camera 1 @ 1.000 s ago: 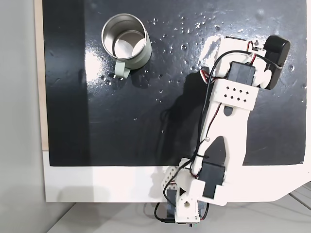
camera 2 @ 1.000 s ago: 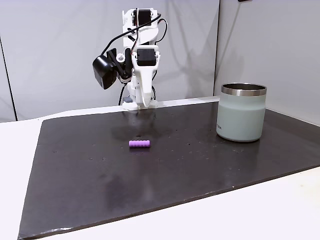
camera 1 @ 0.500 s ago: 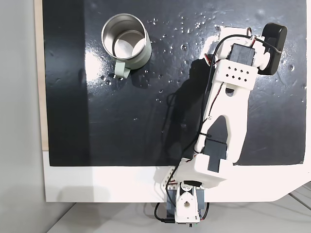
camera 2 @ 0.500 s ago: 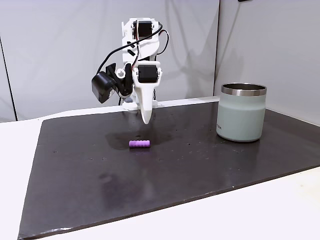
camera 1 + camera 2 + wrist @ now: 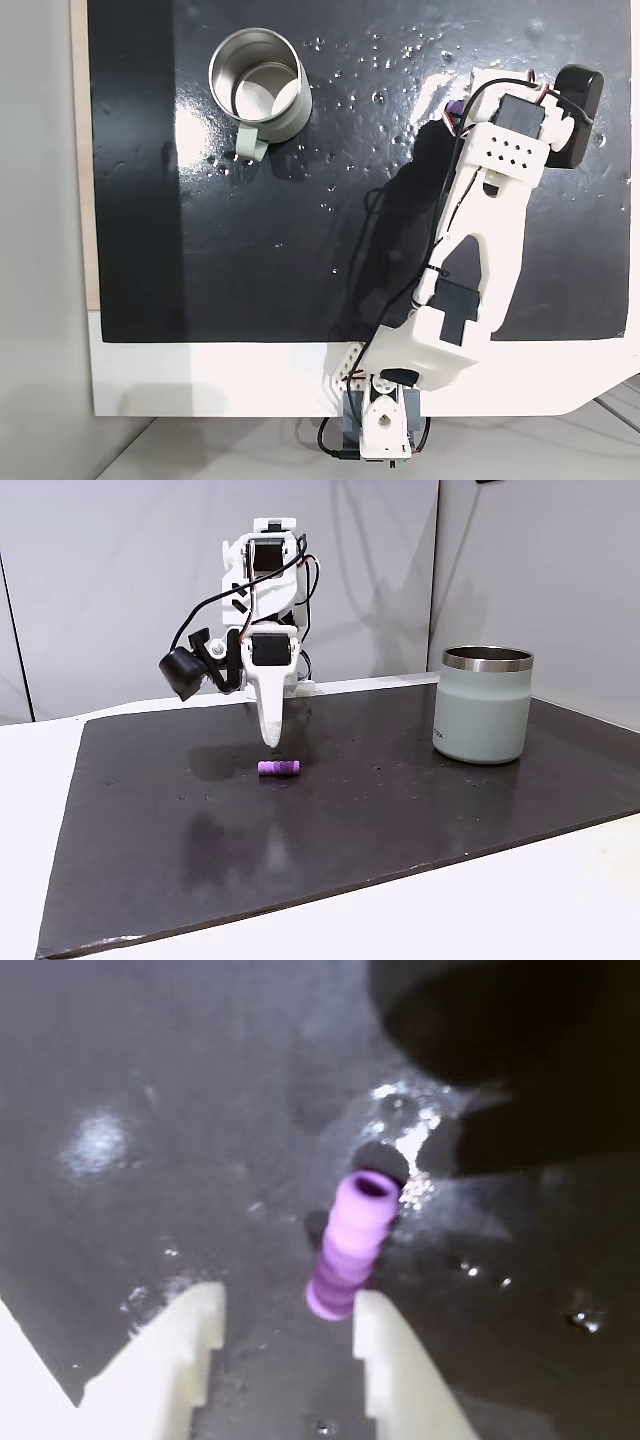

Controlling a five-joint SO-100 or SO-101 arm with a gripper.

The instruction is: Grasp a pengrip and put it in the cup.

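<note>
The light-purple pengrip (image 5: 278,768) lies on the black mat, left of centre in a fixed view. In the wrist view the pengrip (image 5: 352,1245) lies lengthwise, its near end just inside the gap beside the right finger (image 5: 385,1345). My gripper (image 5: 270,740) points down at a slight tilt, its tips just above and behind the pengrip. The gripper (image 5: 285,1305) is open and holds nothing. From above, a sliver of the pengrip (image 5: 455,108) peeks out beside the wrist. The metal cup (image 5: 258,85) stands upright and apart; it is the pale grey-green cup (image 5: 483,705) at the right.
The black mat (image 5: 300,230) covers most of the white table (image 5: 560,900). Water drops and glare speckle the mat near the pengrip. The arm (image 5: 470,260) stretches from its base at the bottom edge over the mat's right part. A grey wall stands behind.
The arm has swung out and lowered over the last second. The gripper tips came down from well above the mat to just above the pengrip. Pengrip and cup have not moved.
</note>
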